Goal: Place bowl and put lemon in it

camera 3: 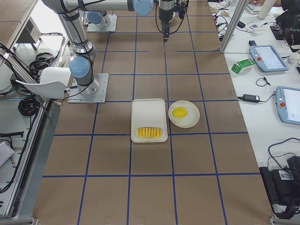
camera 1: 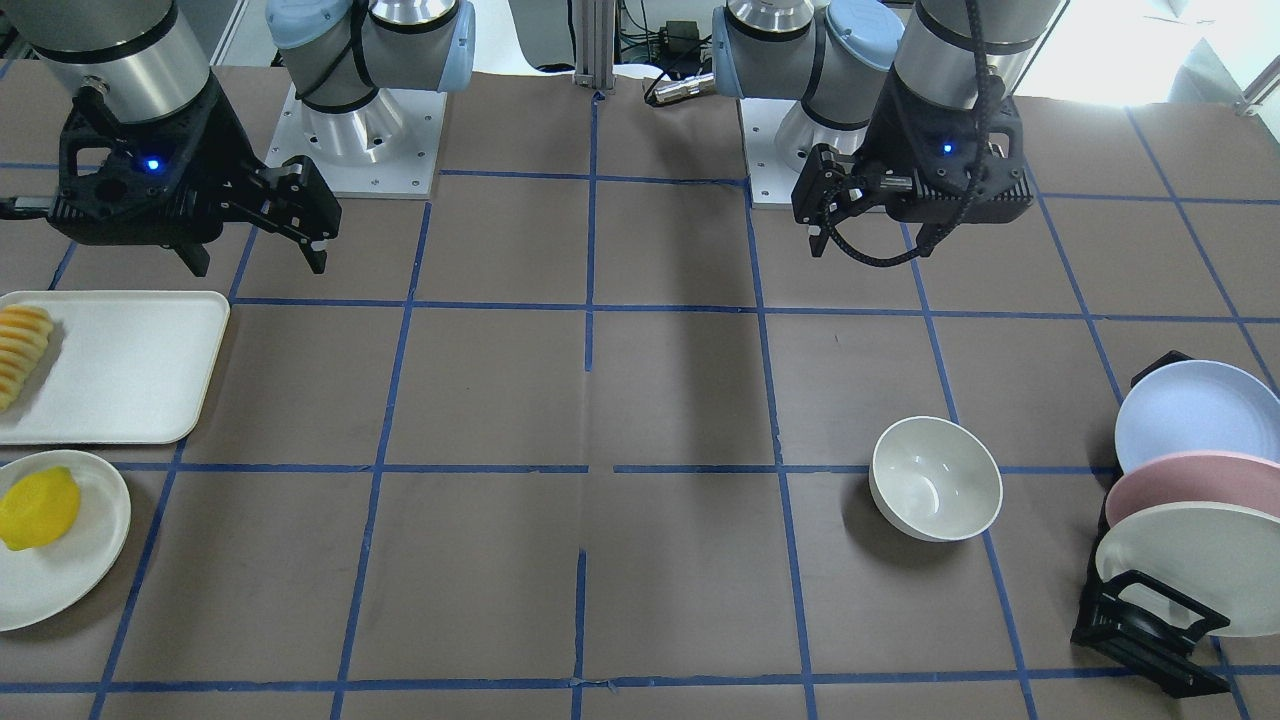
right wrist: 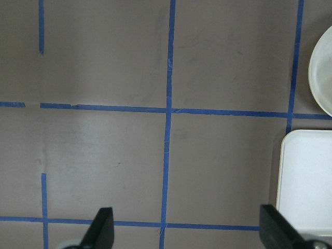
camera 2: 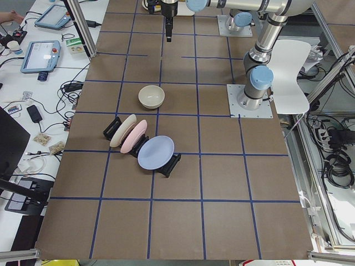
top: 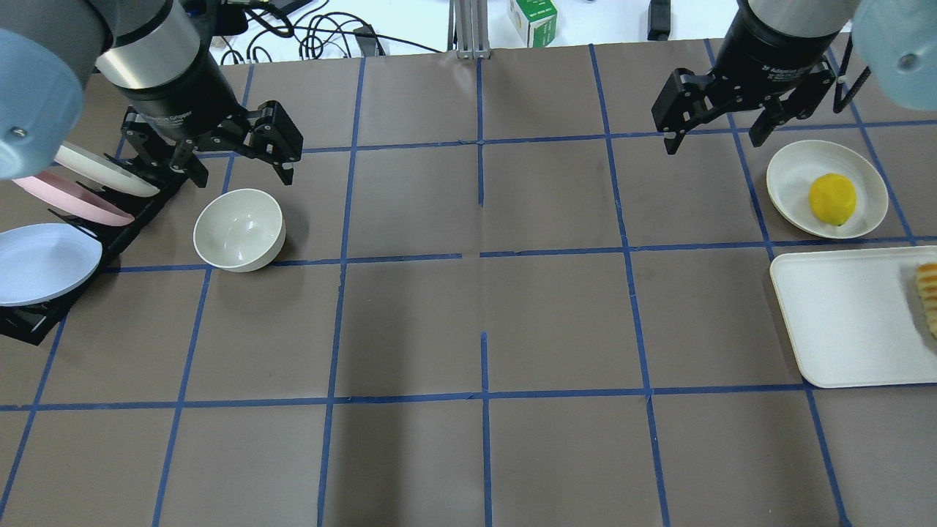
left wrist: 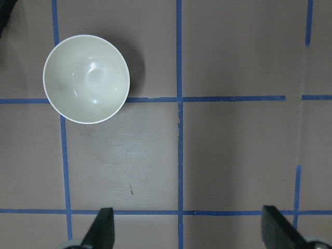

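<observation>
The off-white bowl stands upright and empty on the brown table, also in the front view and the left wrist view. My left gripper hangs open and empty above the table just behind the bowl; its fingertips show at the bottom of its wrist view. The yellow lemon lies on a flat white plate, also in the front view. My right gripper is open and empty, left of that plate and apart from it.
A white rectangular tray with ridged yellow-orange sliced food lies next to the lemon's plate. A black rack holding three plates, white, pink and blue, stands left of the bowl. Blue tape lines grid the table.
</observation>
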